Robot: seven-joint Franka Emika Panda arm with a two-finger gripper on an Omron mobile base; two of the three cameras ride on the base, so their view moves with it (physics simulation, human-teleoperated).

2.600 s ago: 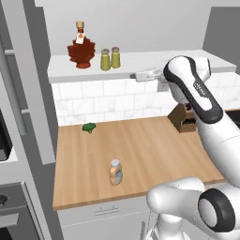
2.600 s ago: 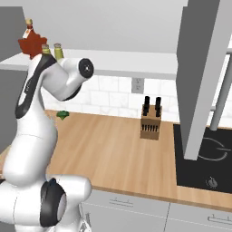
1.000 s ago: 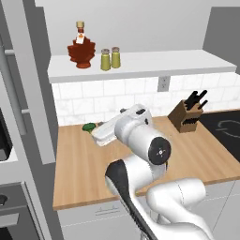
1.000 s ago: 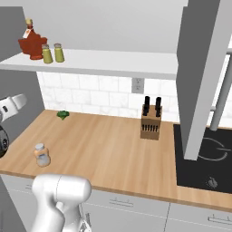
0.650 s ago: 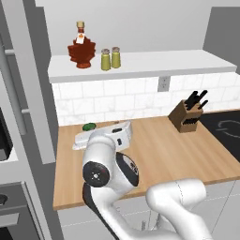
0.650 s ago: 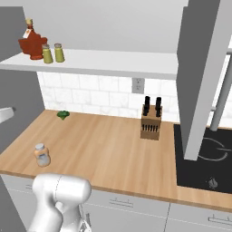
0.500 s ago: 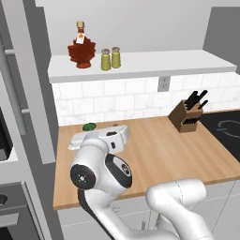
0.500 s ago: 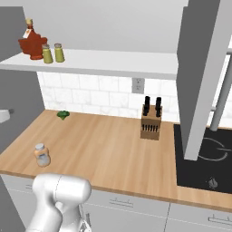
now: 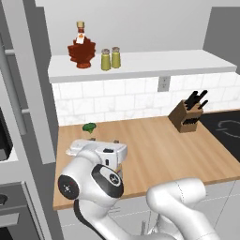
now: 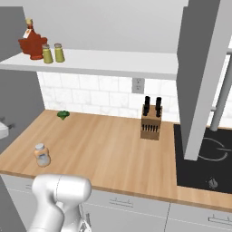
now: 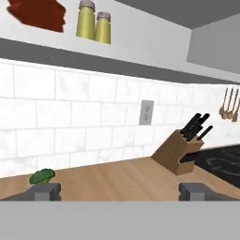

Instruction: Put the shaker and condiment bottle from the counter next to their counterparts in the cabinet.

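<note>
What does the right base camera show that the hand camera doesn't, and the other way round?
Right base view: the condiment bottle standing on the counter near its front edge. Hand view: the open gripper and spoons hanging at far right. Shared: the knife block, the broccoli, and the two shakers beside the red bottle on the shelf.

Colours noted: worktop [image 10: 104, 149] light-brown wood planks. Cabinet [image 10: 113, 63] plain white, grey back wall. Two shakers [image 9: 110, 58] olive-yellow, grey caps. Maple-leaf bottle [image 9: 81, 48] dark red, gold cap. Condiment bottle [image 10: 41, 155] orange-tan, pale label, whitish cap. Wall tiles [image 11: 84, 126] white, faintly marbled. Knife block [image 10: 151, 124] brown, black handles.
</note>
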